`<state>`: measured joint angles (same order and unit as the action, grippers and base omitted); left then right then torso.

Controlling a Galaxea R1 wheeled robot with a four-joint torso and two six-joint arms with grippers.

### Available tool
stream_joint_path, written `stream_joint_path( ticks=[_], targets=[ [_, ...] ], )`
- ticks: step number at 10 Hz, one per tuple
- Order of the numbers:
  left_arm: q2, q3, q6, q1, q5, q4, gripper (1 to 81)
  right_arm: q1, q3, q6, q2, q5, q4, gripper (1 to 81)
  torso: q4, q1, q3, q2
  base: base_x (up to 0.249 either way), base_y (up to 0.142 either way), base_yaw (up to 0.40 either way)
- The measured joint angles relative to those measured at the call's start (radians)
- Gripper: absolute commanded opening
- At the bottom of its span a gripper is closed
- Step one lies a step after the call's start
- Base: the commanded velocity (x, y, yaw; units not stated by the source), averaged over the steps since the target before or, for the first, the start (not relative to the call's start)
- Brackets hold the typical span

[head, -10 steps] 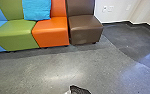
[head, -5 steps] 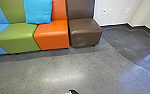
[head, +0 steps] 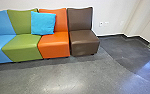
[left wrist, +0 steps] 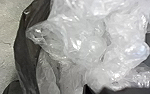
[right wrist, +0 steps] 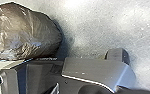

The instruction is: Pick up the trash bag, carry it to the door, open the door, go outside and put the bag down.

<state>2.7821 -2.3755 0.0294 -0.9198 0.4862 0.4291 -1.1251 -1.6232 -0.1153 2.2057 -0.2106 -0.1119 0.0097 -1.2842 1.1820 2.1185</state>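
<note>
Grey rounded casing [right wrist: 98, 68], pale edge stripe [right wrist: 88, 80]; darker angular panels [right wrist: 38, 77].

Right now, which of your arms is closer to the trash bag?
Left. The bag looms close to the left wrist camera; from the right wrist it looks farther off, beside the base.

From high on the robot, the head view looks forward and down across the floor [head: 71, 75] to a row of chairs [head: 84, 42], facing their fronts from well back, with the wall [head: 111, 12] behind. The left wrist view peers down from close range onto the bag [left wrist: 28, 50] and crumpled clear plastic [left wrist: 83, 45], floor to one side. The right wrist view, from farther off, looks down past the robot's body [right wrist: 91, 68]. The two wrist views share the bag; all three take in floor.
</note>
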Motion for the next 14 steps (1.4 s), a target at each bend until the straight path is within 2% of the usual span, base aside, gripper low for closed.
stream_joint_path(
  ticks=[2, 4, 8, 11, 14],
  targets=[
    [0.002, 0.000, 0.009, -0.031, -0.004, -0.004, 1.0, -0.017, -0.050, 0.000, 0.024, -0.006, 0.000, 81.1, 0.000, 0.045, -0.071, -0.068, 0.000, 0.000, 0.000],
    [0.001, -0.013, 0.011, -0.063, -0.016, -0.003, 1.0, -0.040, -0.054, 0.003, 0.047, -0.014, 0.001, 81.1, 0.000, 0.086, -0.132, -0.130, 0.000, 0.000, 0.000],
    [-0.009, -0.028, 0.026, -0.132, -0.073, -0.002, 1.0, -0.098, -0.107, 0.003, 0.050, -0.008, 0.001, 81.1, 0.000, 0.166, -0.152, -0.253, 0.000, 0.000, 0.000],
    [-0.002, -0.049, 0.077, -0.182, -0.097, -0.001, 1.0, -0.130, -0.180, 0.021, 0.104, -0.003, 0.005, 81.1, 0.000, 0.235, -0.152, -0.360, 0.000, 0.000, 0.000],
    [0.000, -0.081, 0.097, -0.212, -0.121, -0.001, 1.0, -0.141, -0.217, 0.045, 0.154, 0.002, 0.005, 81.1, 0.000, 0.303, -0.176, -0.465, 0.000, 0.000, 0.000]
  ],
)
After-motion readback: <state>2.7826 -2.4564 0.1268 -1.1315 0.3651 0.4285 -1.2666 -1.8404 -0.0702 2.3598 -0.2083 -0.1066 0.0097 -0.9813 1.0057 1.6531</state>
